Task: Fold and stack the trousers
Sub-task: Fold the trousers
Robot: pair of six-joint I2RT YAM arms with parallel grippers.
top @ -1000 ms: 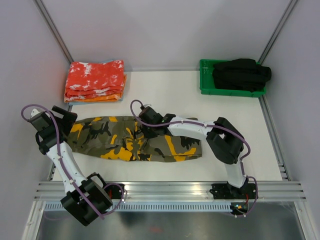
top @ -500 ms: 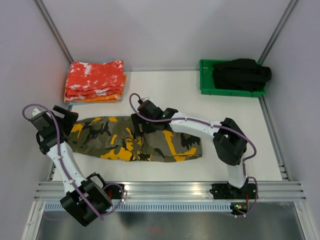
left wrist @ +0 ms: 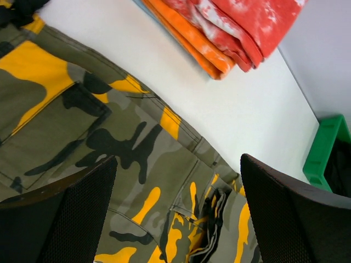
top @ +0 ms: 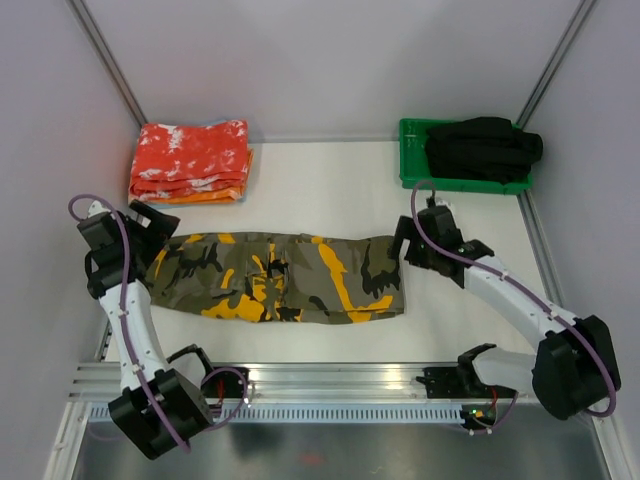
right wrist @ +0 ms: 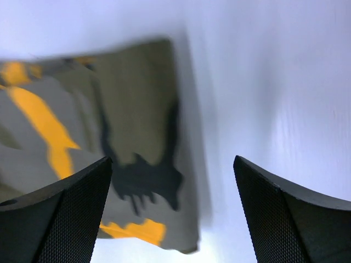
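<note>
A white worktop [top: 320, 190] is seen from above, enclosed by pale walls. The trousers [top: 290, 280], camouflage in olive-grey, black and yellow-orange, are laid flat across its middle, stretched from left to right and nearer the near edge than the far one. A stack of folded red-orange cloths [top: 190, 162], speckled white, is placed at the far left corner. A green tray [top: 412, 178] is set at the far right, and a black garment [top: 482, 148] is piled in it. The left tool [left wrist: 178, 164] is held spread above the left end of the trousers, gripping nothing. The right tool [right wrist: 170, 161] is likewise spread and empty, poised over their far right corner in a blurred view.
</note>
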